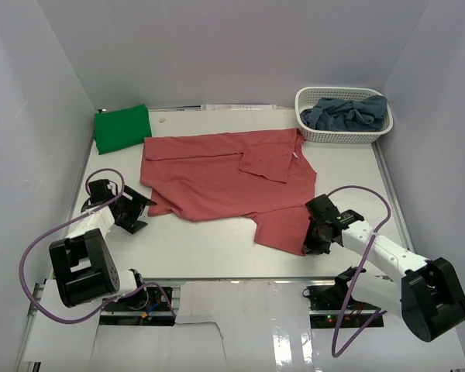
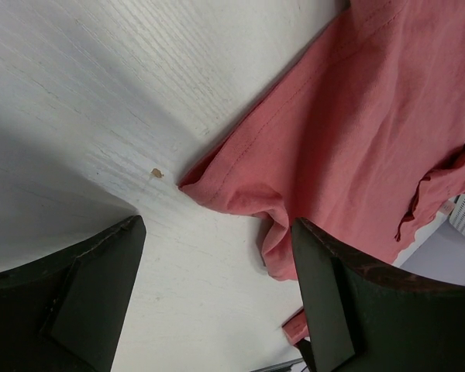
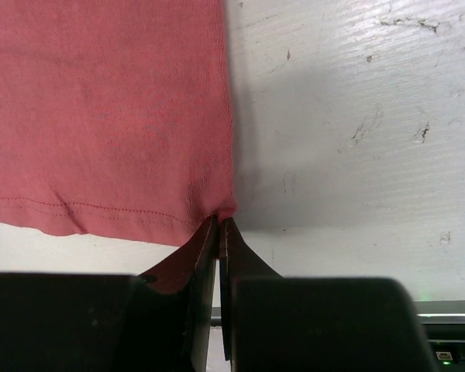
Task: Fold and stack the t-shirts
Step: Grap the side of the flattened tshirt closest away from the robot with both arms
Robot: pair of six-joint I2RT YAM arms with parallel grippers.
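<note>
A salmon-red t-shirt [image 1: 225, 178] lies spread and partly folded across the middle of the table. My right gripper [image 1: 316, 232] is shut on its near right hem corner [image 3: 221, 211], pinching the cloth between the fingertips. My left gripper [image 1: 139, 209] is open and empty just left of the shirt's near left corner [image 2: 209, 182], low over the table. A folded bright green t-shirt [image 1: 122, 128] lies at the back left. Dusty grey-blue t-shirts [image 1: 347, 112] are heaped in the basket.
The white lattice basket [image 1: 342, 136] stands at the back right corner. White walls close in the table on the left, back and right. The table's near edge runs just in front of both grippers.
</note>
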